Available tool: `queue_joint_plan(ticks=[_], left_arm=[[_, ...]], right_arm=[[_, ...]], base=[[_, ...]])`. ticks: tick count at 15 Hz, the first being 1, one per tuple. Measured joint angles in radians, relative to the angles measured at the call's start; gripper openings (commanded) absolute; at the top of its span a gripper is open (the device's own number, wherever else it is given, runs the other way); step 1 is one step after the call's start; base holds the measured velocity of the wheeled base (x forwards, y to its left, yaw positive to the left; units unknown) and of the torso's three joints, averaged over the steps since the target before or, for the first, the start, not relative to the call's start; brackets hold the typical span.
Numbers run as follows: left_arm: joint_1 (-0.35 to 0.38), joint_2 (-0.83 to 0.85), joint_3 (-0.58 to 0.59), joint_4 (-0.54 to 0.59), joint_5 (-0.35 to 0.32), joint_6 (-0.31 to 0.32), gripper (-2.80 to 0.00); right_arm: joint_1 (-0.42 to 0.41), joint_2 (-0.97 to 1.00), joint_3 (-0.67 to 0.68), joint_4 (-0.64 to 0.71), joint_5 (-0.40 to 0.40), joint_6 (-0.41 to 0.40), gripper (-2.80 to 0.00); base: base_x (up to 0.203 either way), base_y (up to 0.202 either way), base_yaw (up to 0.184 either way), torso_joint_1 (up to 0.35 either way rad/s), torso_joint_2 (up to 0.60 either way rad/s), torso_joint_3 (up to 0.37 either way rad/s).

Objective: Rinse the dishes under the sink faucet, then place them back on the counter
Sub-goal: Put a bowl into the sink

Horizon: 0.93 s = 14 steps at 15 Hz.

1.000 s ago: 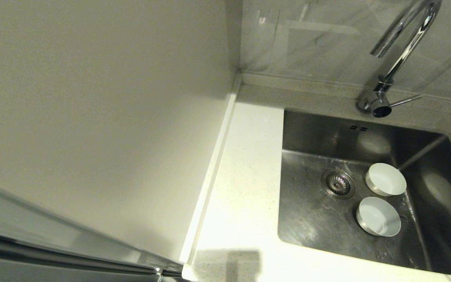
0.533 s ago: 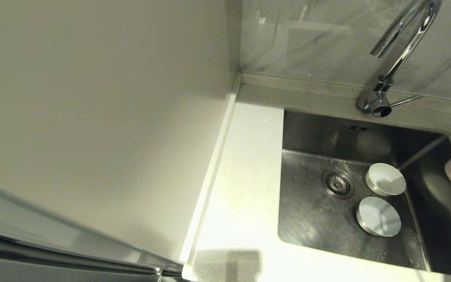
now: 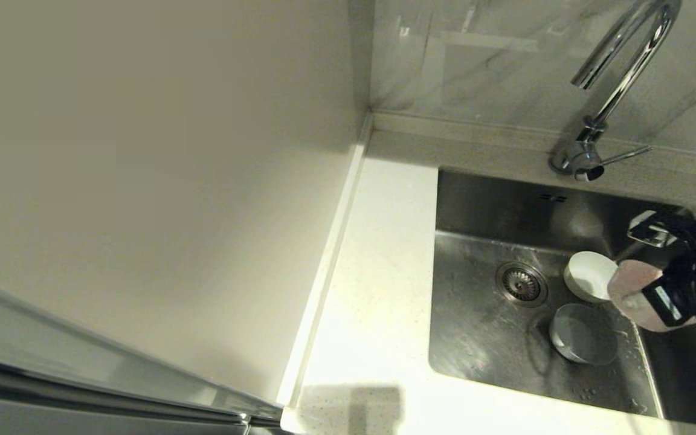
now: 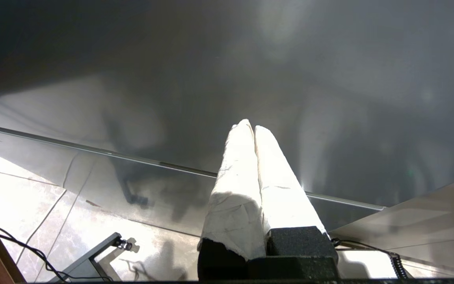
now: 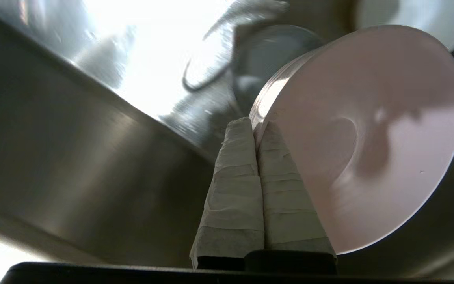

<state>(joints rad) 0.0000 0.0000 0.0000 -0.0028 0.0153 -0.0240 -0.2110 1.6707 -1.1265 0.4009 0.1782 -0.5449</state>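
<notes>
We see the right gripper (image 5: 255, 123), jaws clamped on the smooth pale pink round bowl (image 5: 369, 134), above the brushed steel sink (image 3: 481, 338).

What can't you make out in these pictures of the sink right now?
- Pink bowl: partly hidden behind the right gripper in the head view.
- Far white bowl: its right side hidden behind the pink bowl.
- Faucet: arch cropped at the top.
- Left gripper: absent from the head view.

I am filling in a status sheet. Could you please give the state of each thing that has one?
pink bowl: held on edge, above the sink
right gripper: shut on its rim
two white bowls: upright on the sink floor
faucet: no water seen
drain strainer: uncovered
left gripper: shut, empty
</notes>
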Motion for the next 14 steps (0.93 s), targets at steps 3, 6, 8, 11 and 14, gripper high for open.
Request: queue_joint_plan(ticks=[3,6,8,11,14], left_arm=[[0.0,0.0,0.0,0.0,0.0,0.0,-2.8],[-0.001,0.0,0.0,0.0,0.0,0.0,-2.8],[0.0,0.0,0.0,0.0,0.0,0.0,-2.8],[0.0,0.0,0.0,0.0,0.0,0.0,-2.8],[0.0,0.0,0.0,0.0,0.0,0.0,-2.8]], right_arm=[[0.142,0.031,0.023,-0.061,-0.126,0.19,-2.8],[0.268,0.077,0.038,-0.095,-0.244,0.356,-2.8],[0.337,0.115,0.045,-0.135,-0.291,0.445,-2.8],[0.403,0.151,0.07,-0.235,-0.337,0.382,-2.8],[0.408,0.151,0.142,-0.409,-0.264,0.089,-2.8]], base=[[0.0,0.0,0.0,0.0,0.0,0.0],[0.0,0.0,0.0,0.0,0.0,0.0],[0.0,0.0,0.0,0.0,0.0,0.0],[0.0,0.0,0.0,0.0,0.0,0.0],[0.0,0.0,0.0,0.0,0.0,0.0]])
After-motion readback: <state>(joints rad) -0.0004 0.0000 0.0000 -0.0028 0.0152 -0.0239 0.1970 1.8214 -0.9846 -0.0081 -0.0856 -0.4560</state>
